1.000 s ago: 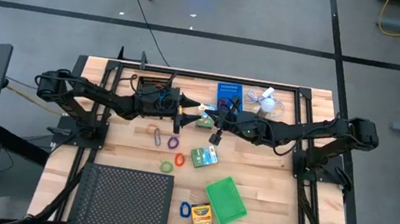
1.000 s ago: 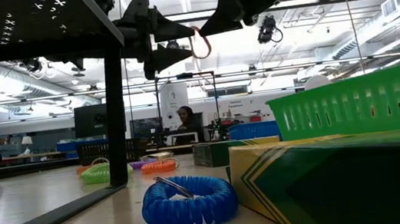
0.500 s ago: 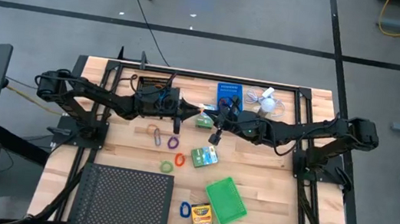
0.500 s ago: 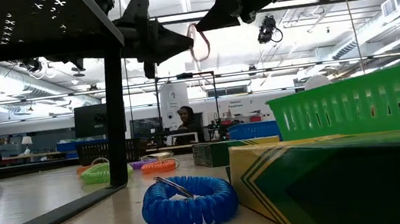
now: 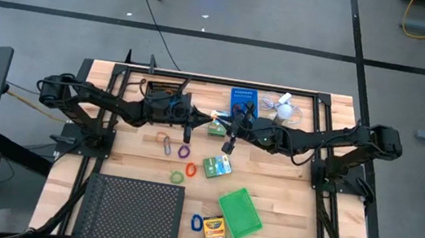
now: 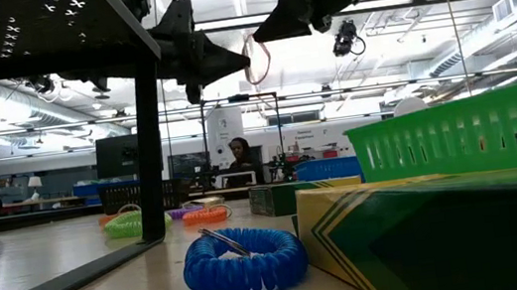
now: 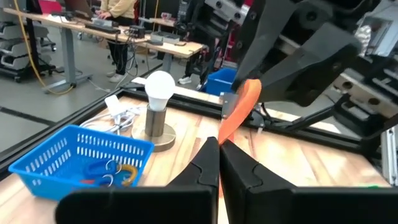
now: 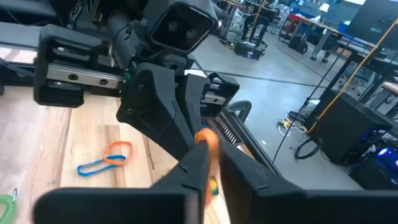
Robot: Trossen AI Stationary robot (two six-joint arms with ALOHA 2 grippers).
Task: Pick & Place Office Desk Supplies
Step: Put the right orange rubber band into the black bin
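Observation:
An orange rubber-band loop (image 6: 258, 57) hangs in mid-air above the far middle of the table, between my two grippers. My left gripper (image 5: 205, 118) reaches in level from the table's left and is shut on the loop. My right gripper (image 5: 226, 122) comes from the table's right, tipped slightly down. In the right wrist view its fingers (image 8: 196, 167) stand a little apart, with the loop's other end (image 8: 206, 139) between them. Other loops (image 5: 165, 143) lie on the table below. My left gripper pinches the loop's lower end (image 7: 227, 129) between its two fingers, coming level from the table's left. The loop rises from the fingertips, clear of the table. My right gripper has the loop's upper end (image 7: 249, 92) between its slightly parted fingers; whether they touch it I cannot tell.
At the far edge stand a blue bin (image 5: 242, 100) and a white light bulb on a stand (image 5: 284, 108). Below the grippers lie two green-white boxes (image 5: 217, 166). Nearer are a green bin (image 5: 239, 213), a crayon box (image 5: 214, 232), a blue loop (image 6: 244, 261) and a black mesh tray (image 5: 132, 214).
My left gripper, open around the loop's end a second ago, has shut on it. Both arms have stayed where they were, and the loop remains in the air between them.

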